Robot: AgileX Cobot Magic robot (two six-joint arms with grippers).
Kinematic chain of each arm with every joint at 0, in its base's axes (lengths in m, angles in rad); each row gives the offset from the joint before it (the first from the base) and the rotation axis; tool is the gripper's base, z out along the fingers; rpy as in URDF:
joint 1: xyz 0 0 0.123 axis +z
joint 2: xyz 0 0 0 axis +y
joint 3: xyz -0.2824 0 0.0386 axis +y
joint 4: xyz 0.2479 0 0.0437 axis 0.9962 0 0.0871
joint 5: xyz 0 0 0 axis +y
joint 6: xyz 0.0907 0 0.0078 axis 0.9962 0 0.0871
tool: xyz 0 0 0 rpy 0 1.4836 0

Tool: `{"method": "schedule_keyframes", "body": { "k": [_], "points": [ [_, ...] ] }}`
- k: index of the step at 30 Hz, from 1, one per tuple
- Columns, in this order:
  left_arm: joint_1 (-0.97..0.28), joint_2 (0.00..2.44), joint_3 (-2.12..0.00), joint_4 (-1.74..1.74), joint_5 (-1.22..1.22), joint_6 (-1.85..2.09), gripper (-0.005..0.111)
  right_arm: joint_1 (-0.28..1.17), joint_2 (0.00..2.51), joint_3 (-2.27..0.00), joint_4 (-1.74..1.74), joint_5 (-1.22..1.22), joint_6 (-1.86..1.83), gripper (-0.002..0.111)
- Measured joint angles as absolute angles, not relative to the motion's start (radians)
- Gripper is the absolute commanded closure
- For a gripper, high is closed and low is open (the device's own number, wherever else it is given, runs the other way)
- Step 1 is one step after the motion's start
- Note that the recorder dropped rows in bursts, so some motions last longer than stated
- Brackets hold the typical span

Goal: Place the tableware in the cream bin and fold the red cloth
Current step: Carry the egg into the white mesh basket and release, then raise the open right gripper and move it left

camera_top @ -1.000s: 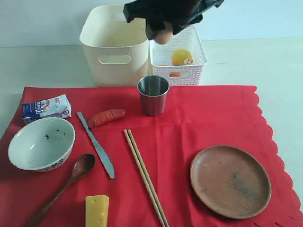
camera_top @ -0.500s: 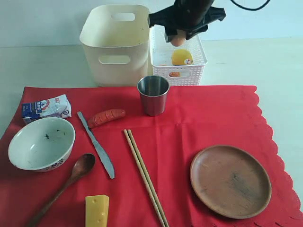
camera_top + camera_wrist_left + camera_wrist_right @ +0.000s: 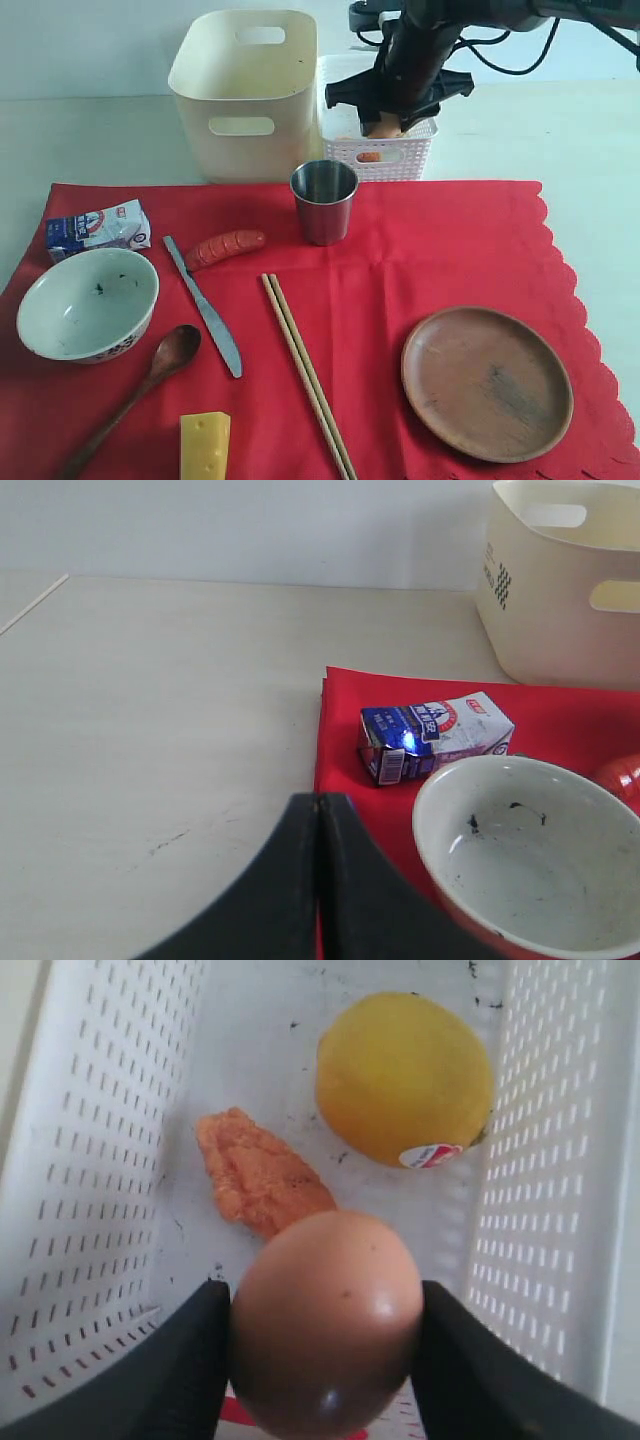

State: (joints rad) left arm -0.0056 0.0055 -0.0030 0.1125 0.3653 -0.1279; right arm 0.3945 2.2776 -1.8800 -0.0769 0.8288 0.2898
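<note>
The red cloth (image 3: 400, 250) lies flat. On it stand the white bowl (image 3: 88, 303), steel cup (image 3: 324, 200), knife (image 3: 205, 307), dark wooden spoon (image 3: 150, 385), chopsticks (image 3: 305, 372) and brown plate (image 3: 487, 382). Behind the cloth is the cream bin (image 3: 245, 90). My right gripper (image 3: 388, 122) reaches down into the white lattice basket (image 3: 385, 158); in the right wrist view this gripper (image 3: 325, 1305) is shut on a brown egg (image 3: 320, 1360). My left gripper (image 3: 318, 815) is shut and empty, held well above the table by the cloth's edge beside the bowl (image 3: 530, 850). It is outside the exterior view.
A milk carton (image 3: 97, 228), a sausage (image 3: 224, 247) and a cheese block (image 3: 205, 445) also lie on the cloth. Inside the basket are a lemon (image 3: 405, 1075) and an orange food piece (image 3: 262, 1175). Bare table surrounds the cloth.
My right arm has come down with the egg from above the basket to inside it. Everything on the cloth stays where it was.
</note>
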Motion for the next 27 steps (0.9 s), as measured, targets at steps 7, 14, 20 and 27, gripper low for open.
{"method": "schedule_keyframes", "body": {
  "k": [7, 14, 20, 27],
  "points": [
    [-0.006, 0.006, -0.003, 0.113, 0.365, -0.128, 0.107, 0.394, 2.278, -1.882, -0.077, 0.819, 0.291, 0.041],
    [-0.006, 0.006, -0.003, 0.113, 0.365, -0.128, 0.107, 0.394, 2.256, -1.883, -0.077, 0.823, 0.291, 0.041],
    [-0.006, 0.006, -0.003, 0.113, 0.365, -0.128, 0.107, 0.394, 2.175, -1.884, -0.074, 0.869, 0.291, 0.041],
    [-0.006, 0.006, -0.003, 0.113, 0.365, -0.128, 0.107, 0.394, 2.103, -1.884, -0.047, 0.942, 0.291, 0.041]
  ]
}}
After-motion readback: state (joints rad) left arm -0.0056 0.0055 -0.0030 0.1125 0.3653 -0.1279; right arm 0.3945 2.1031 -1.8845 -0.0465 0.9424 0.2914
